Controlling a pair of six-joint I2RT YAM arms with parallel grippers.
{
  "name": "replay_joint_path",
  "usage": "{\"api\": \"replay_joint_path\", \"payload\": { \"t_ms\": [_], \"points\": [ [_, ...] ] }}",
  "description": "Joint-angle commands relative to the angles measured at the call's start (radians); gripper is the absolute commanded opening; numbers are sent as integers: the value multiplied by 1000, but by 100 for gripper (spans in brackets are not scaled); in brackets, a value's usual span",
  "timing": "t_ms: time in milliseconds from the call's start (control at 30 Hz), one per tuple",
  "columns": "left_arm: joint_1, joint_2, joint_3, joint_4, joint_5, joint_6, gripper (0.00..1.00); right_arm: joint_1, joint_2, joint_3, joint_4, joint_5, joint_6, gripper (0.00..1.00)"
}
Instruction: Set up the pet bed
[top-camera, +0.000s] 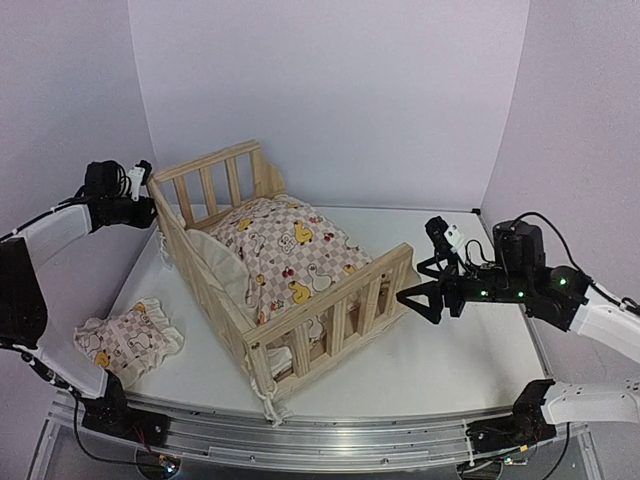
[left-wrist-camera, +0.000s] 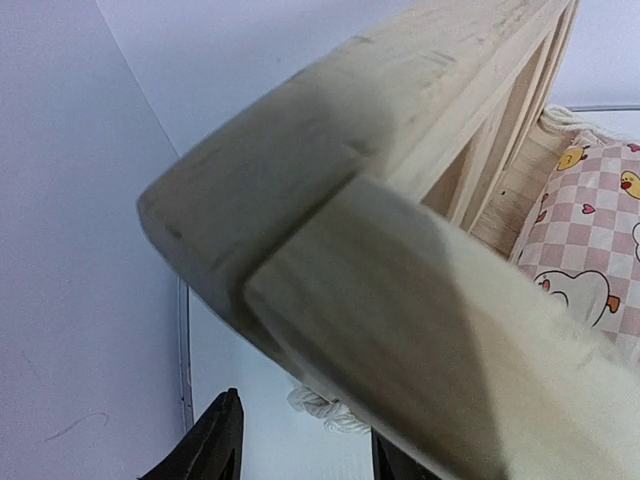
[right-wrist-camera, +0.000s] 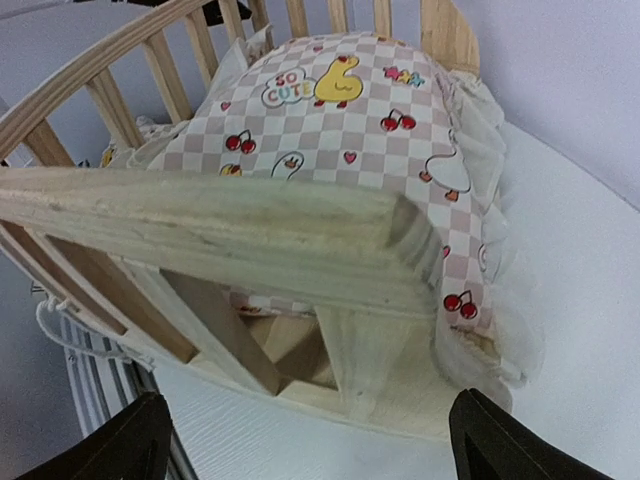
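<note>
The pet bed stands in the middle of the table: a pine frame with slatted rails, and the checked duck cushion lying inside it. My left gripper is at the top outer corner of the head rail. In the left wrist view its fingers stand apart under the frame corner, which hides part of the right finger. The right gripper hangs wide open just off the foot rail's right end. The right wrist view has the foot rail and cushion ahead of the gripper, with nothing between its fingers.
A small matching pillow lies on the table left of the bed, near the left arm. A white tie string hangs at the bed's front corner, and a string knot shows below the head corner. Walls close in at the left and back.
</note>
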Motion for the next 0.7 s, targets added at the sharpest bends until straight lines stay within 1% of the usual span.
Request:
{"api": "replay_joint_path", "payload": {
  "t_ms": [0, 100, 167, 333, 433, 500, 533, 600, 667],
  "points": [
    [-38, 75, 136, 41, 56, 17, 44, 4, 1, 127, -355, -81, -1, 98],
    [-56, 169, 232, 47, 62, 47, 43, 4, 6, 189, -444, -54, 15, 98],
    [-83, 256, 338, 34, 62, 67, 43, 3, 27, 241, -477, -37, 25, 98],
    [-148, 521, 693, -5, 80, 104, 44, -5, 94, 367, -496, -2, 55, 98],
    [-155, 699, 971, -63, 128, 75, 45, -20, 99, 410, -494, -3, 105, 98],
    [-157, 807, 1125, -88, 165, 67, 46, -30, 98, 431, -494, 18, 137, 98],
    [-157, 842, 1178, -88, 178, 64, 46, -36, 98, 436, -494, 41, 155, 98],
    [-156, 873, 1231, -61, 185, 54, 48, -56, 115, 440, -490, 124, 191, 98],
    [-154, 839, 1188, -14, 168, 42, 50, -84, 177, 452, -481, 176, 220, 98]
  ]
}}
